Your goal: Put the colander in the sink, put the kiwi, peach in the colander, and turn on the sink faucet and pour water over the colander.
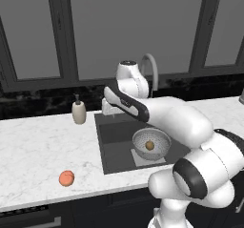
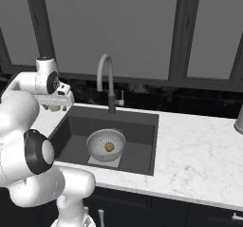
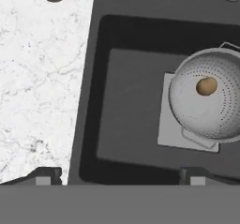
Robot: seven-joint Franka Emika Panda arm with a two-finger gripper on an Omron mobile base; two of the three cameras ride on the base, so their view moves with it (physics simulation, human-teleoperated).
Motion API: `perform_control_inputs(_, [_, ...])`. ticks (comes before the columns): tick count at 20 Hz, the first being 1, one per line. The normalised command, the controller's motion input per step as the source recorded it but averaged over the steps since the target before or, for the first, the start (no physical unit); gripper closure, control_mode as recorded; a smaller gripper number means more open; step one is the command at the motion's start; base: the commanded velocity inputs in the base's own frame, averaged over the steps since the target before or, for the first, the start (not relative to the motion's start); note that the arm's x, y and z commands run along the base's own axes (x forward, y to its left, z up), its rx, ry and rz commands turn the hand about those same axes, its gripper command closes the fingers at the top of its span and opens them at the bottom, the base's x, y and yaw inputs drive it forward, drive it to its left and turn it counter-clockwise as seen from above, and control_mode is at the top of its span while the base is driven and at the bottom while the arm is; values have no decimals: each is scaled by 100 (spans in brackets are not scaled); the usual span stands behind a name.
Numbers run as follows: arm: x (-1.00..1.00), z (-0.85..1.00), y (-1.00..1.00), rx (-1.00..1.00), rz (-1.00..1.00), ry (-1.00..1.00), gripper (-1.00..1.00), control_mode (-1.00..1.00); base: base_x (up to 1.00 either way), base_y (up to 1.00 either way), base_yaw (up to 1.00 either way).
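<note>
Claw [image 3: 120, 177] spread apart, empty, over dark sink [image 3: 126, 148]. I see tan kiwi [image 3: 206, 85] inside perforated metal colander [image 3: 211, 110]. Risk: round orange-pink peach [image 1: 66, 178] rolling off counter if nudged.

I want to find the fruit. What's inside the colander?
The kiwi lies inside the colander in the sink. The peach sits out on the counter.

Silvery perforated colander [image 1: 151, 143], brownish-tan kiwi [image 1: 149, 145], orange-pink peach [image 1: 66, 178].

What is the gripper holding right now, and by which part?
Nothing. The gripper is open and empty above the sink's left edge; the kiwi lies in the colander.
</note>
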Motion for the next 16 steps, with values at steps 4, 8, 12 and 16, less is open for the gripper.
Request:
perform_control_inputs(4, [4,0,85,-9,35,26,-100,-100,0,0,0])
perform_control_inputs(8, [-17,0,92,-4,35,15,-100,-100,0,0,0])
perform_control_inputs(12, [-49,-11,71,0,26,8,-100,-100,0,0,0])
perform_control_inputs(16, [-58,-28,53,1,25,3,-100,-100,0,0,0])
